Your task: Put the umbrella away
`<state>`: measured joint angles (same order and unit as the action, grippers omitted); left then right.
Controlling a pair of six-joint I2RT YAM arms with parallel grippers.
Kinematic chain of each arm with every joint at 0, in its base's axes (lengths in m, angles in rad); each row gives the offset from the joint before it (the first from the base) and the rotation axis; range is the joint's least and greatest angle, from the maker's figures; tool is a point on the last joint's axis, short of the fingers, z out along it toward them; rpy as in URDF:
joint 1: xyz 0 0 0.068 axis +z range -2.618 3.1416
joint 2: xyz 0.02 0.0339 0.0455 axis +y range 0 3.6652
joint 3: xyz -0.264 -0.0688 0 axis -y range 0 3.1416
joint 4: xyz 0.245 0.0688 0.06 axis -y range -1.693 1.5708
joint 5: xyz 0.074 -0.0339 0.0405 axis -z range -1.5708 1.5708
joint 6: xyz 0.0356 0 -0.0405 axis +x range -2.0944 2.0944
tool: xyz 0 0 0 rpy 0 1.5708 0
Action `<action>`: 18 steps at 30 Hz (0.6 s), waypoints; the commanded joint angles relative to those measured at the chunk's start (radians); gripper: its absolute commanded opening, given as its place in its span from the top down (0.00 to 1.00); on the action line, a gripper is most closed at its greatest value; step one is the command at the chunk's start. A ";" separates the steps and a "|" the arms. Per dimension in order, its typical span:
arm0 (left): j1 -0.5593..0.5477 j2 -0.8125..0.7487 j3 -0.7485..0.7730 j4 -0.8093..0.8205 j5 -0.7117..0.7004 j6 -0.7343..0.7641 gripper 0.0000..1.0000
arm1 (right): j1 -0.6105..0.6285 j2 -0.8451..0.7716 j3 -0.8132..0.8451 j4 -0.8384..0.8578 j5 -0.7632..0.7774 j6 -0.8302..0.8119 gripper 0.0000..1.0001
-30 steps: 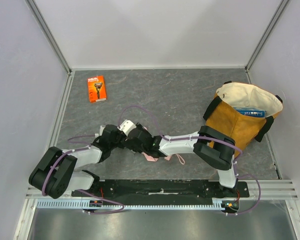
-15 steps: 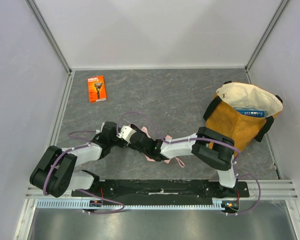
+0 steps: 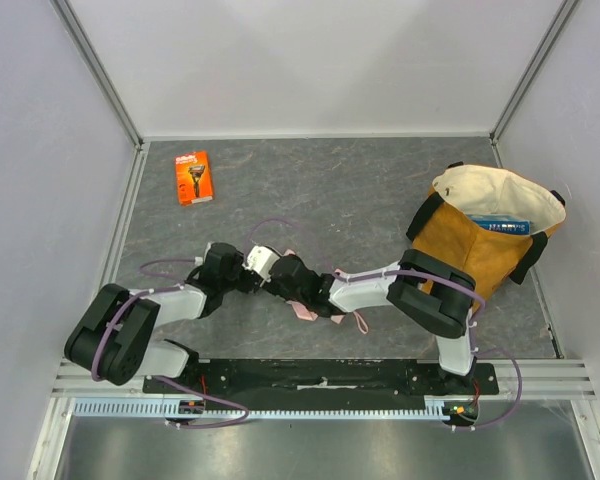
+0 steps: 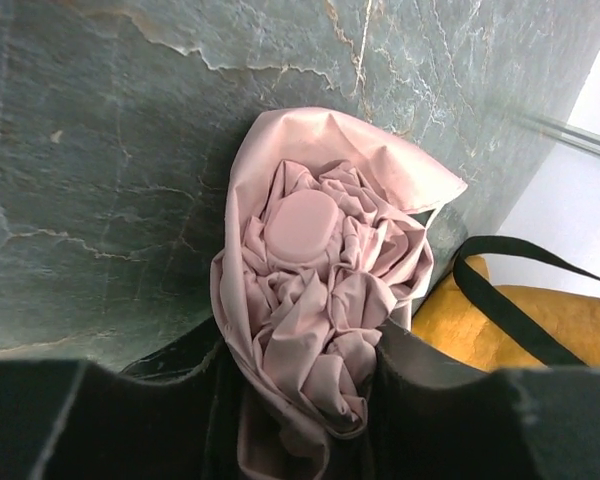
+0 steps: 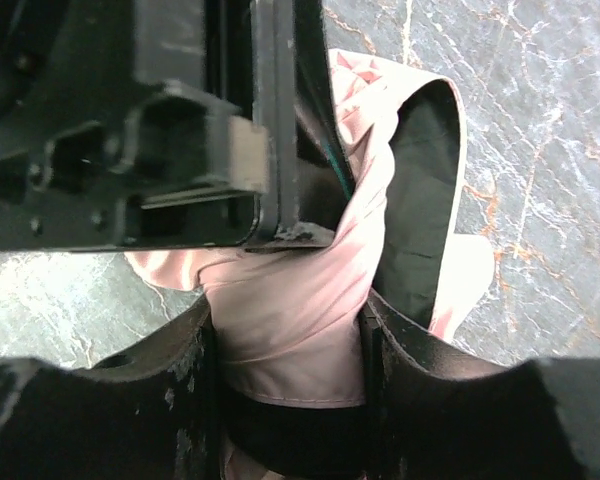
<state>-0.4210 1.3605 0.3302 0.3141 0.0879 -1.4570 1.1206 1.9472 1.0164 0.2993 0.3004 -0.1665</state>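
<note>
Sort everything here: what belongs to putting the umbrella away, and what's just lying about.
For the job: umbrella, gripped by the left end effector and right end effector; yellow bag, possibly where it goes.
Lying about: orange razor pack; blue box inside the bag.

Over the near-centre worktop (image 3: 380,190) the left arm (image 3: 170,300) and right arm (image 3: 365,288) meet, pink umbrella (image 3: 303,311) fabric showing beneath. Mustard tote bag (image 3: 470,255) stands right; orange box (image 3: 192,177) lies far-left.

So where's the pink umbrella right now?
In the top view, the umbrella is low on the table, left of the yellow bag, pinched between both arms' jaws.
</note>
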 commanded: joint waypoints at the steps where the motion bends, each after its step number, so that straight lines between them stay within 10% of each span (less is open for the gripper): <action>1: -0.016 -0.053 -0.051 0.031 0.049 0.084 0.49 | -0.087 0.047 -0.125 -0.163 -0.167 0.094 1.00; 5: 0.014 -0.164 -0.118 0.109 0.018 0.138 0.13 | -0.119 0.013 -0.144 -0.147 -0.268 0.130 1.00; 18: 0.042 -0.190 -0.163 0.239 0.107 0.306 0.08 | -0.257 -0.048 -0.179 -0.011 -0.704 0.363 1.00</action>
<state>-0.3828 1.1275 0.1631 0.4557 0.1379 -1.2537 0.8829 1.8744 0.8898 0.3943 -0.2234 0.0734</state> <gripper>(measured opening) 0.910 0.504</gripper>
